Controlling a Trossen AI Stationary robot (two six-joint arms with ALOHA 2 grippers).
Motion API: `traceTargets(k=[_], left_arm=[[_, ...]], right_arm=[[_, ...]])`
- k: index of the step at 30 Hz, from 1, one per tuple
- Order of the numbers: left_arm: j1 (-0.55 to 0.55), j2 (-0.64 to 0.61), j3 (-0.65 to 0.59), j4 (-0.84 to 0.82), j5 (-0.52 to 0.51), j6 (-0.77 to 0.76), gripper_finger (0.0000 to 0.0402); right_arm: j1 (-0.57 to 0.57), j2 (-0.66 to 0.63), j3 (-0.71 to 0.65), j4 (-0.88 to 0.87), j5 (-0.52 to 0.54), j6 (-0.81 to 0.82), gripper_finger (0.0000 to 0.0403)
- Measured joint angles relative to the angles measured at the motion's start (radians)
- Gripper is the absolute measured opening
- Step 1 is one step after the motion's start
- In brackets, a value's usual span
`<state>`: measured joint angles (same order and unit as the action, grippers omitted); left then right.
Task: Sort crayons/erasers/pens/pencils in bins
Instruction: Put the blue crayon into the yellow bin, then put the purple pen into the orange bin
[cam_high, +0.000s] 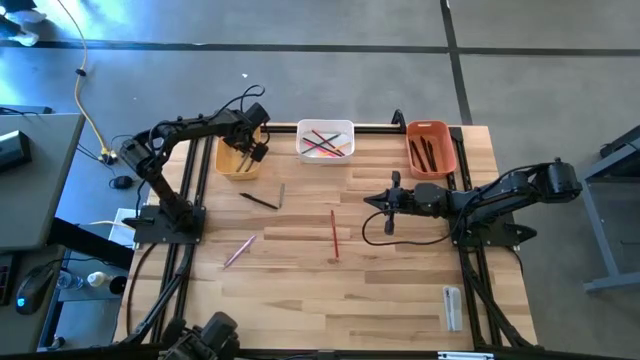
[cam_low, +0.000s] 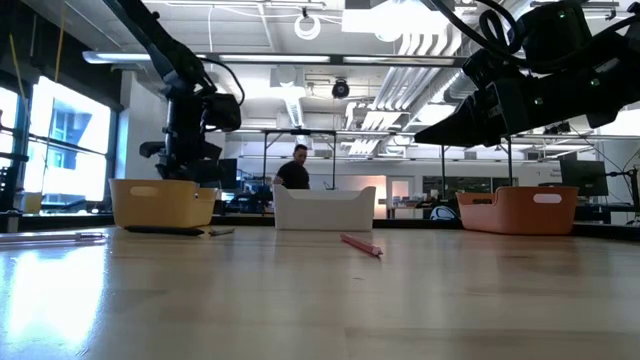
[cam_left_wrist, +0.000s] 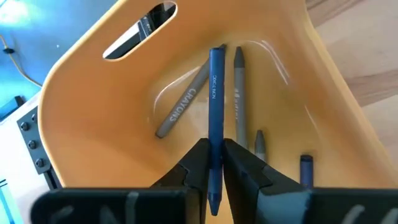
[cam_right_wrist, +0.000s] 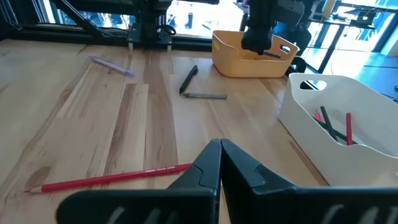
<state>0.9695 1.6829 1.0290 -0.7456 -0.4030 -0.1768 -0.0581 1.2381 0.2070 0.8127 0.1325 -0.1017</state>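
Observation:
My left gripper (cam_high: 255, 150) hangs over the yellow-orange bin (cam_high: 238, 160), shut on a blue crayon (cam_left_wrist: 216, 93) that sticks out over the bin. Several grey crayons (cam_left_wrist: 181, 106) lie on the bin's floor. The white bin (cam_high: 325, 141) holds red and green pencils, and the red-orange bin (cam_high: 431, 148) holds dark pens. On the table lie a red pencil (cam_high: 334, 233), a pink pencil (cam_high: 239, 250), a black pen (cam_high: 259, 200) and a grey stick (cam_high: 282, 194). My right gripper (cam_high: 372, 200) waits shut, level above the table's middle. My left gripper pinches the blue crayon between its two fingers, on the shaft near one end (cam_left_wrist: 215, 163). The fingers come slanting down from above and the crayon lies across them, nearly level, sticking out to the side over the bin. Whether its far end (cam_left_wrist: 217, 55) touches the bin, I cannot tell.
A whitish eraser (cam_high: 452, 307) lies near the table's front right corner. The three bins stand in a row along the far edge. Black frame rails run down both sides of the table. A person shows far behind the white bin (cam_low: 295, 170).

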Motion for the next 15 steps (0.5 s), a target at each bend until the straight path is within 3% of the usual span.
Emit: traceTargets(k=[9,15], left_arm=[[0.000,-0.004,0.000,0.016,-0.006,0.052,0.0067],[-0.004,-0.063,0.009,0.016,-0.028,0.104,0.0062]], right_arm=[[0.000,0.000,0.000,0.000,0.000,0.008,0.0000],[0.000,0.000,0.000,0.000,0.000,0.008,0.0000]])
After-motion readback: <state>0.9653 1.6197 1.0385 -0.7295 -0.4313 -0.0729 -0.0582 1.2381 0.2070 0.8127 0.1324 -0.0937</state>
